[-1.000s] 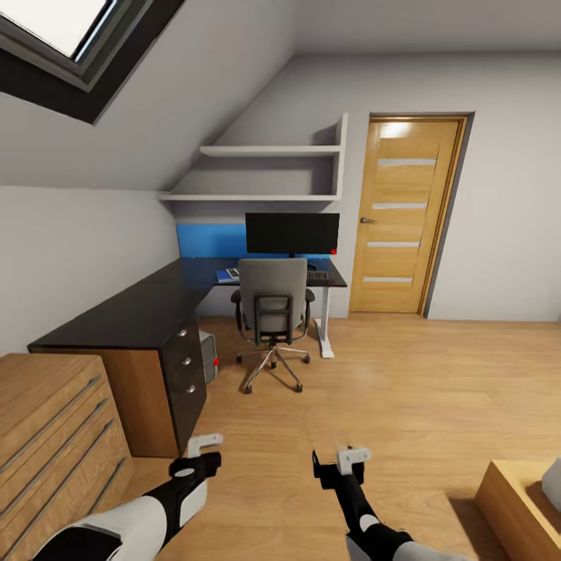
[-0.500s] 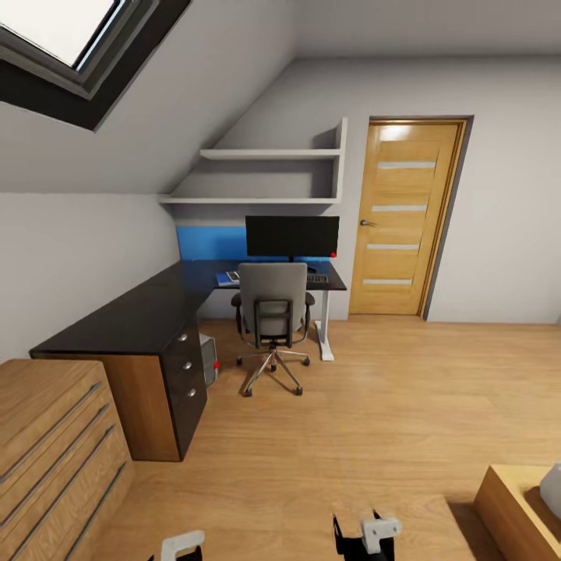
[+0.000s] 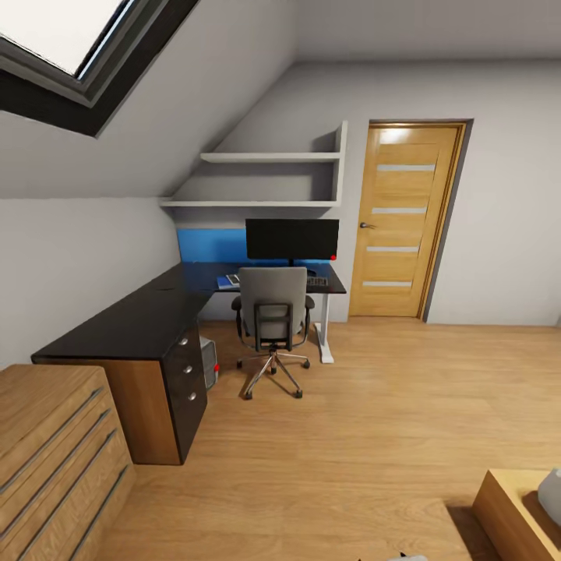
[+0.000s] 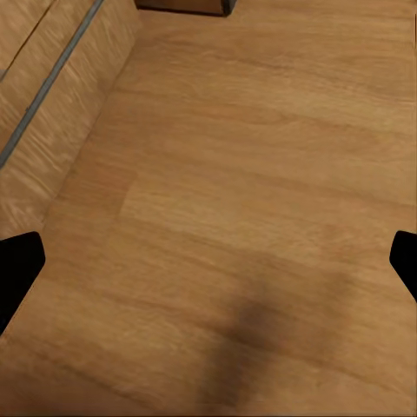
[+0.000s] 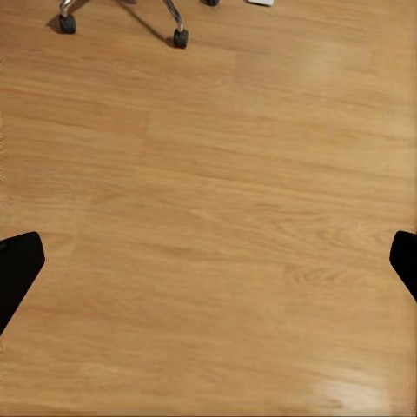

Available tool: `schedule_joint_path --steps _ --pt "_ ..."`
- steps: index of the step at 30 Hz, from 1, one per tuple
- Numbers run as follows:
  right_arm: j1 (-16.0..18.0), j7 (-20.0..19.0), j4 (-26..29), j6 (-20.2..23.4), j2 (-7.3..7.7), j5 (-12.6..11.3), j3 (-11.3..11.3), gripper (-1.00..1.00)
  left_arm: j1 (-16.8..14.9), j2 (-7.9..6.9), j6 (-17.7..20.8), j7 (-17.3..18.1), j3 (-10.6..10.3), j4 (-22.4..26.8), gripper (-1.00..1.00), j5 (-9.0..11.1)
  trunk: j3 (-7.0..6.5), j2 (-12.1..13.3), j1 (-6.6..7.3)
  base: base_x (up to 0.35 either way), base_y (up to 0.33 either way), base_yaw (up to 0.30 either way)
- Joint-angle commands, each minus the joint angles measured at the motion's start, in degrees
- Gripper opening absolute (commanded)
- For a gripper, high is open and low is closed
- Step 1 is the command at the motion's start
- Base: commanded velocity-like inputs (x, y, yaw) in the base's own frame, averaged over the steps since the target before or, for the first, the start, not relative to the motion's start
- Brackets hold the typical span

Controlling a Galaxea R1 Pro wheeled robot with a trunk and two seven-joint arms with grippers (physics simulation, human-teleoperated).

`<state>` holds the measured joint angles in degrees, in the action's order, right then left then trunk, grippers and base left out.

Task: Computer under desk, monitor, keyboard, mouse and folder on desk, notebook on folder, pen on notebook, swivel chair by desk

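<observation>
left gripper (image 4: pixel 208 261): black fingertips (image 4: pixel 17 269) spread wide at the edges of its wrist view, holding nothing, only bare light wooden plank floor (image 4: pixel 261 174) between them, with the light wooden drawer unit (image 4: pixel 52 78) off to one side. right gripper (image 5: pixel 208 261): black fingertips (image 5: pixel 17 265) likewise spread wide and empty, over the floor, with the casters and chrome legs of the chair base (image 5: pixel 174 26) further ahead. in the head view, the long l-shaped desk with black top and dark knobbed drawers (image 3: pixel 140 319) sits in the corner under two white wall shelves (image 3: pixel 265 179). the large wide black flat monitor (image 3: pixel 292 238) stands on the desk against its blue back panel. the grey padded swivel chair with black armrests and chrome star base (image 3: pixel 273 315) is pulled up to the desk right in front of the monitor, backrest toward the camera. a bit of the flat black keyboard (image 3: pixel 317 280) shows on the desk just beside the chair back. something small, blue and white (image 3: pixel 228 280) lies on the desk on the chair's other side, too small to tell what. the small silver-grey computer tower with a red light (image 3: pixel 209 362) stands on the floor under the desk beside the drawers. a wooden door (image 3: pixel 405 222) is in the wall beside the desk.
</observation>
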<state>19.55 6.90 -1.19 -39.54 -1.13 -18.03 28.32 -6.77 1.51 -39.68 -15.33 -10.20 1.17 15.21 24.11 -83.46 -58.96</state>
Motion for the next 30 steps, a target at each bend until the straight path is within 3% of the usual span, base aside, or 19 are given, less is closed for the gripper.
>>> schedule_joint_path --steps 1,7,30 --pt "0.06 0.34 -0.13 -0.16 -0.07 -0.16 0.48 1.0 0.3 -0.05 -1.12 -0.28 -0.58 -0.02 1.0 0.3 -0.13 0.38 0.23 0.0 0.0 0.0" --pt "0.05 0.37 -0.11 -0.1 0.16 -0.16 0.41 1.0 1.63 -0.6 -4.66 -0.58 -0.48 -0.02 1.0 0.41 -1.2 2.79 1.55 0.0 0.0 0.0" --pt "0.05 0.31 -0.09 -0.1 0.17 -0.16 0.42 1.0 1.76 -0.55 -4.6 -0.28 -0.48 0.06 1.0 0.36 -1.2 2.79 1.55 0.0 0.0 0.0"
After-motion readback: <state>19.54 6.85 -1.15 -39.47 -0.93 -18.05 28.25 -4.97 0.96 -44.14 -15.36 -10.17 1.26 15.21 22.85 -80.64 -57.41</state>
